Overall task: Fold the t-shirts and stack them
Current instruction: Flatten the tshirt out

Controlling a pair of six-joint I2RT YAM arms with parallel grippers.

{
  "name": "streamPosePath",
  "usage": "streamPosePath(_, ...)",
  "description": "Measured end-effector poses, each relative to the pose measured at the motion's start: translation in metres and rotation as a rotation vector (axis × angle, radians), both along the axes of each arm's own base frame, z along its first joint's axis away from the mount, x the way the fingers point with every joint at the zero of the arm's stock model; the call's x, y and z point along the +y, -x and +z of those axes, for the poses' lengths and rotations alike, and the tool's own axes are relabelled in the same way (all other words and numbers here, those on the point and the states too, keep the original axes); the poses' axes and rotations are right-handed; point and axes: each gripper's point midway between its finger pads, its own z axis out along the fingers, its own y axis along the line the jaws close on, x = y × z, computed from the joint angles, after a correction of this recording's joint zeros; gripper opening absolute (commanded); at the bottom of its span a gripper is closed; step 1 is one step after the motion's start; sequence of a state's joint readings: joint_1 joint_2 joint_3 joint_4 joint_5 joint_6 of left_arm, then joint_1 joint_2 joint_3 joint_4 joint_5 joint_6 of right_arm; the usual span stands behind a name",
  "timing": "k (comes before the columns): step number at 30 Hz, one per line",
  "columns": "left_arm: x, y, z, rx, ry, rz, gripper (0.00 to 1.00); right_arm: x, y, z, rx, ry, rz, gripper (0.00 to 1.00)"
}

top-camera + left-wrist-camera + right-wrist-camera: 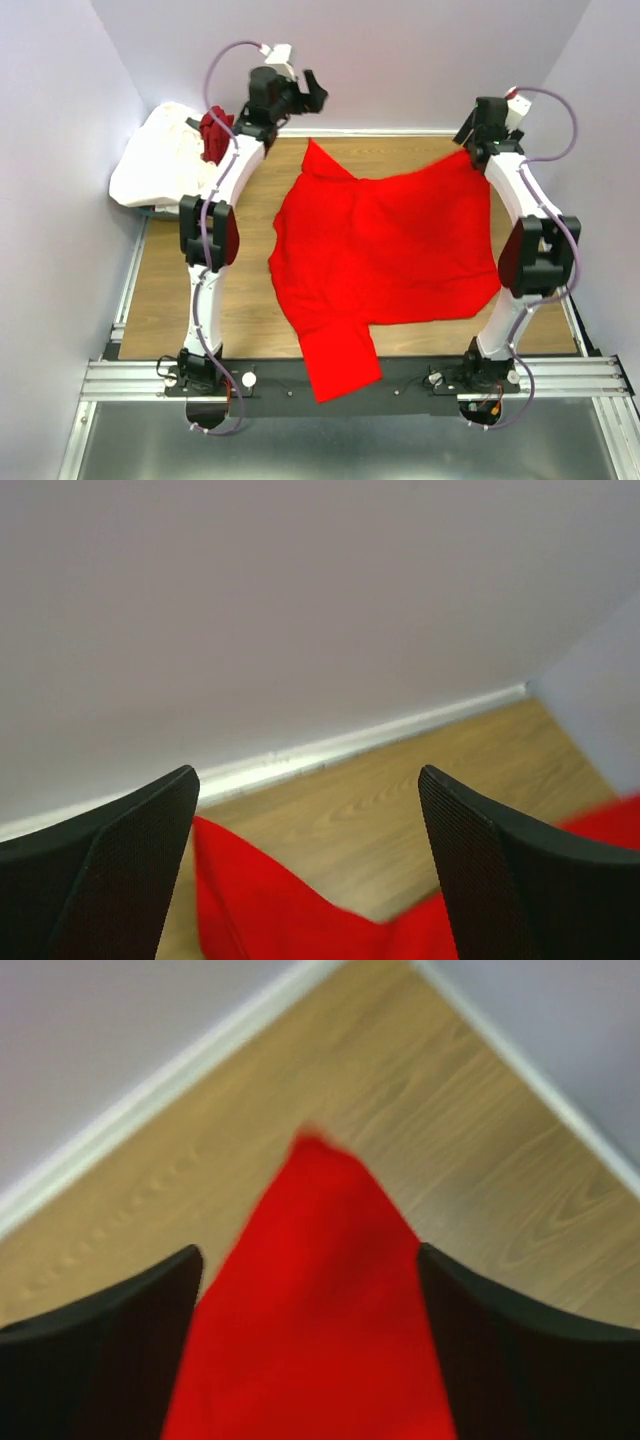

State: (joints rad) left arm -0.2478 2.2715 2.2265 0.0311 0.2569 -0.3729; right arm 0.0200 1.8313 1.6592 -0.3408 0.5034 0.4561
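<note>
The bright red t-shirt (385, 250) lies spread on the wooden table, one sleeve (340, 365) hanging over the near edge. The white t-shirt (160, 160) lies bunched at the far left with the maroon t-shirt (213, 135) on top of it. My left gripper (312, 93) is open and raised above the shirt's far left corner (215, 860); in the left wrist view the gripper (308, 780) holds nothing. My right gripper (470, 138) is open over the shirt's far right corner (320, 1260), and the cloth lies between its spread fingers (120, 1310).
The table's back edge meets the wall along a white strip (330, 750). Walls close in on the left, back and right (540, 1070). A black and metal rail (400, 375) runs along the near edge by the arm bases.
</note>
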Motion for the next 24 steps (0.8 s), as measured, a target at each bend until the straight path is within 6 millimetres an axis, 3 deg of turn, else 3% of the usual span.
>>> streamPosePath(2,-0.019,0.008,-0.026,0.059,-0.044,-0.017,0.98,0.005,-0.011,-0.042,0.080,-0.028,0.037,1.00)
streamPosePath(4,-0.039,0.025,-0.033,0.076,-0.070,-0.038,0.99,0.014,-0.012,-0.064,0.120,-0.060,0.076,1.00)
streamPosePath(8,-0.064,0.088,-0.019,0.103,-0.096,-0.076,0.99,0.030,0.002,-0.063,0.118,-0.104,0.150,1.00)
streamPosePath(10,-0.060,0.111,-0.011,0.117,-0.086,-0.064,0.98,0.037,0.014,-0.057,0.109,-0.123,0.185,1.00)
streamPosePath(11,-0.049,0.132,-0.005,0.133,-0.079,-0.048,0.98,0.042,0.023,-0.058,0.108,-0.136,0.207,1.00)
streamPosePath(13,-0.035,0.150,-0.002,0.150,-0.065,-0.019,0.98,0.049,0.041,-0.061,0.119,-0.155,0.237,1.00)
streamPosePath(15,-0.022,0.162,-0.013,0.192,-0.062,0.013,0.98,0.058,0.057,-0.072,0.148,-0.180,0.271,1.00)
streamPosePath(18,-0.009,0.182,-0.067,0.321,-0.087,0.052,0.98,0.069,0.080,-0.095,0.204,-0.219,0.307,1.00)
streamPosePath(20,-0.004,0.202,-0.122,0.452,-0.130,0.066,0.98,0.077,0.097,-0.113,0.253,-0.245,0.332,1.00)
streamPosePath(22,0.001,0.221,-0.164,0.558,-0.165,0.073,0.98,0.085,0.109,-0.124,0.282,-0.262,0.351,1.00)
streamPosePath(24,0.007,0.239,-0.194,0.640,-0.189,0.082,0.98,0.091,0.122,-0.133,0.310,-0.275,0.366,1.00)
